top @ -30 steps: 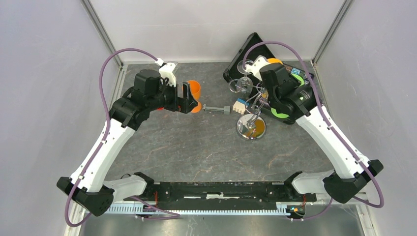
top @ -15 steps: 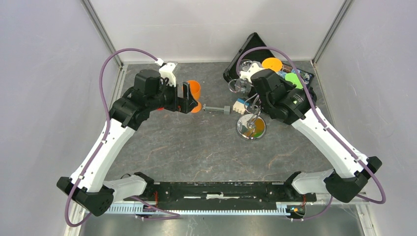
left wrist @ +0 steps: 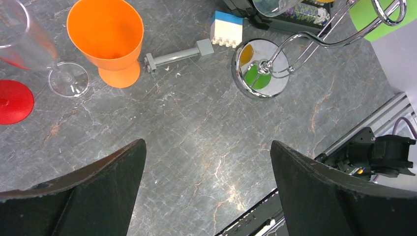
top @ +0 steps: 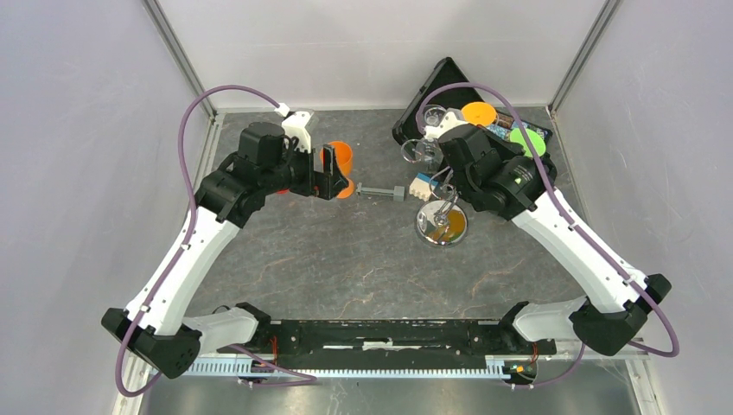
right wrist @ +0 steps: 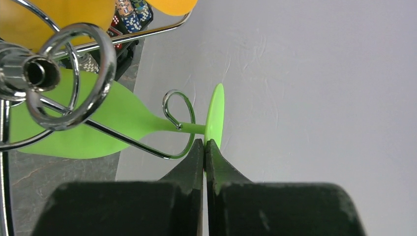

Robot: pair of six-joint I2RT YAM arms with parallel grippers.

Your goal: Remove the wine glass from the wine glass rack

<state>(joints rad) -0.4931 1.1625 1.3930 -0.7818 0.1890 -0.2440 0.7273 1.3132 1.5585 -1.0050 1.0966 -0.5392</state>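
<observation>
The wine glass rack (top: 441,222), shiny silver wire with a round mirrored base, stands right of centre; its scroll arms (right wrist: 74,73) fill the left of the right wrist view. A green wine glass (right wrist: 98,123) hangs on its side, its stem through a wire loop. My right gripper (right wrist: 204,143) is shut on the rim of that glass's round foot (right wrist: 215,113). From above, the foot shows as a green disc (top: 525,138) beside the right wrist. My left gripper (left wrist: 206,162) hangs open over bare table near an orange goblet (top: 341,157), holding nothing.
An orange glass (top: 478,112) and clear glasses (top: 419,150) also hang on the rack. A black case (top: 441,85) lies behind it. A blue-and-white brick (top: 421,183) and a grey bar (top: 380,191) lie left of the rack. A clear glass (left wrist: 29,46) and a red foot (left wrist: 12,101) stand by the goblet.
The right gripper has closed on the green glass's foot, and its arm has shifted a little to the left, uncovering the green and orange discs. The left arm is still.
</observation>
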